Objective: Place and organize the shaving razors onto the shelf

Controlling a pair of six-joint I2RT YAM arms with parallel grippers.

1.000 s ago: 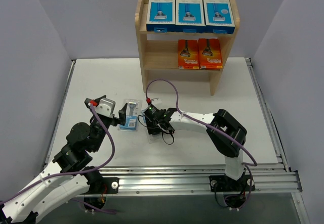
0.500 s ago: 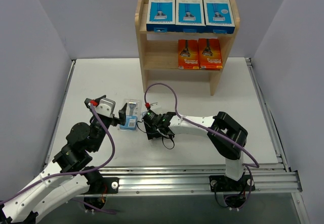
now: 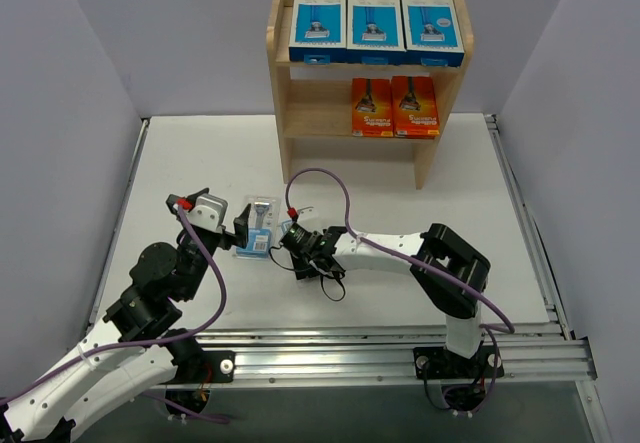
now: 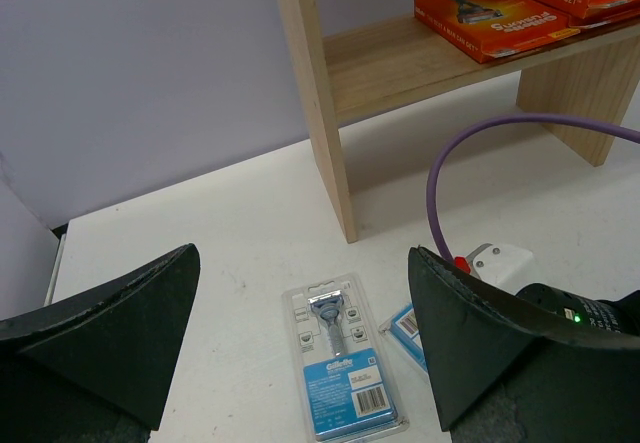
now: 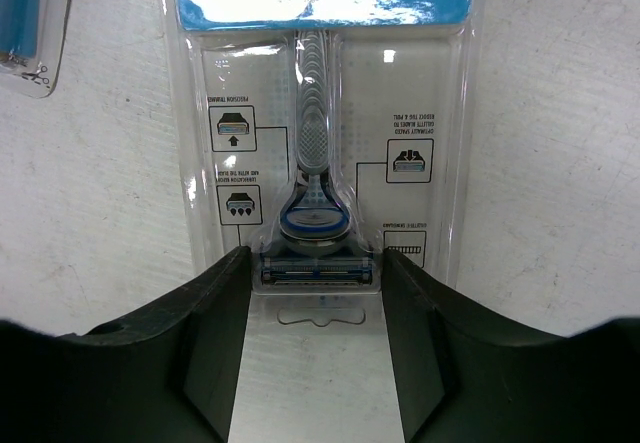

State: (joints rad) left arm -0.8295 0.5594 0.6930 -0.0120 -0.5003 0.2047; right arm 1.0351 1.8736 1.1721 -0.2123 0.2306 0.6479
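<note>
Two clear blister razor packs with blue labels lie on the table. One pack (image 3: 260,227) lies flat well beyond and below my left gripper's (image 3: 240,233) wide-open fingers; in the left wrist view it (image 4: 345,373) sits low in the middle. My right gripper (image 3: 291,244) is down over the second pack (image 5: 315,163). Its fingers (image 5: 215,333) rest on the card on either side of the raised razor-head blister, closed against it, with no gap. The wooden shelf (image 3: 280,113) holds three blue-and-white boxes (image 3: 376,28) on the top tier and two orange boxes (image 3: 394,106) on the middle tier.
The shelf's left side panel (image 4: 320,113) stands beyond the packs. The right arm's purple cable (image 3: 330,178) loops above the table between the shelf and the packs. The first pack's edge (image 5: 20,13) shows at the top left of the right wrist view.
My right gripper has shifted a little left and nearer over the second pack. The left arm and the first pack have not moved.
</note>
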